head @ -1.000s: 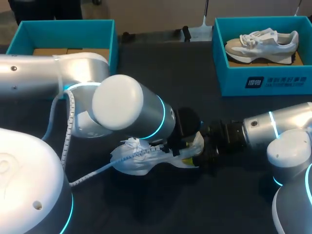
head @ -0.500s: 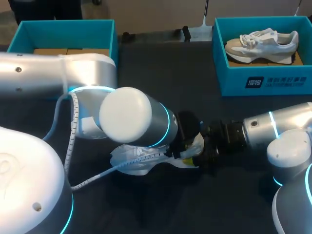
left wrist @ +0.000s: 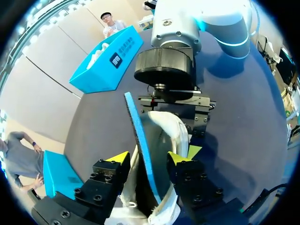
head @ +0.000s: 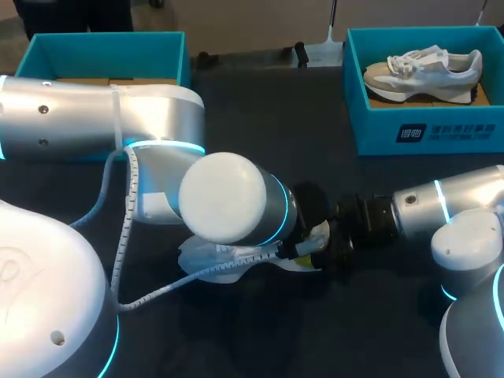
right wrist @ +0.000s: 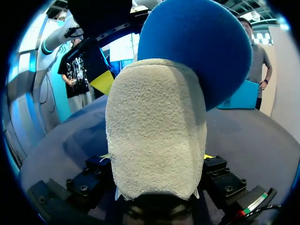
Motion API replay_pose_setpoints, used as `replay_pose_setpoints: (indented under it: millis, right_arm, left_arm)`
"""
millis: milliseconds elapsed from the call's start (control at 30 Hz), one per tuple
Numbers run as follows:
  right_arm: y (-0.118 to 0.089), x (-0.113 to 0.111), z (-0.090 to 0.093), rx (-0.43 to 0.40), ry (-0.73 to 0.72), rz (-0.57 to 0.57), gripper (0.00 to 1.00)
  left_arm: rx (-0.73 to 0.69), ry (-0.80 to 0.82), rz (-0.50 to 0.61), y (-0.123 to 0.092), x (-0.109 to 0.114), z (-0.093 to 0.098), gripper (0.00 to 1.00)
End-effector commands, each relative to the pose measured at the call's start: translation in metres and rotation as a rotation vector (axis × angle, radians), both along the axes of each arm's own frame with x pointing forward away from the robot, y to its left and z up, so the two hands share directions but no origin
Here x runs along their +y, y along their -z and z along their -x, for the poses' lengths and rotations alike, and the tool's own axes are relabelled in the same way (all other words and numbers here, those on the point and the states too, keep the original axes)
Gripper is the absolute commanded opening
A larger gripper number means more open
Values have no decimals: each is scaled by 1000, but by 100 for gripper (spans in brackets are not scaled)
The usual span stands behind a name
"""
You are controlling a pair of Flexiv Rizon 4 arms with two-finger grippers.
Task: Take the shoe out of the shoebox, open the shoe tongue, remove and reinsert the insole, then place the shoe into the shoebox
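left gripper (left wrist: 150, 158) steady at shoe (head: 197, 257) | left arm (head: 228, 197) swung rightward

A robot lab: left arm (head: 94, 134) and right arm (head: 457, 201) share a dark table (head: 260, 110).

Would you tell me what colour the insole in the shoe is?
Blue: the insole shows best in the right wrist view, behind the shoe.

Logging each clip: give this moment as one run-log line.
right gripper: shut on shoe | left gripper: open astride insole | insole: partly out of shoe
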State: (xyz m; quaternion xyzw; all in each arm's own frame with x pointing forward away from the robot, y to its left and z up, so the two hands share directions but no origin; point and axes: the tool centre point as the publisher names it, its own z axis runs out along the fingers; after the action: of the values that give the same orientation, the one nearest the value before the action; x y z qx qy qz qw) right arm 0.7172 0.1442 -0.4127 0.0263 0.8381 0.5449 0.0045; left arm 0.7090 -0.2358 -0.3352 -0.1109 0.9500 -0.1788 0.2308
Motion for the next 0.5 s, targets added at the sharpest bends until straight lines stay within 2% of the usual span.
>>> replay_pose_setpoints:
  millis: [33,167,300,367,467,500]
  right_arm:
    - [-1,1,1,0,1,3,0]
    - [-1,1,1,0,1,3,0]
    - [-1,1,1,0,1,3,0]
    - [-1,1,1,0,1,3,0]
    - [-1,1,1,0,1,3,0]
    - [-1,1,1,0,1,3,0]
  left_arm:
    - [-2,-4,0,2,2,3,38]
    - [6,-19,-10,6,2,-1,31]
    - [7,-29,-19,8,2,-6,30]
    - [7,-31,-20,8,1,-8,23]
    - [12,-32,-16,7,0,-13,0]
    - [22,-24,-2,6,0,-14,0]
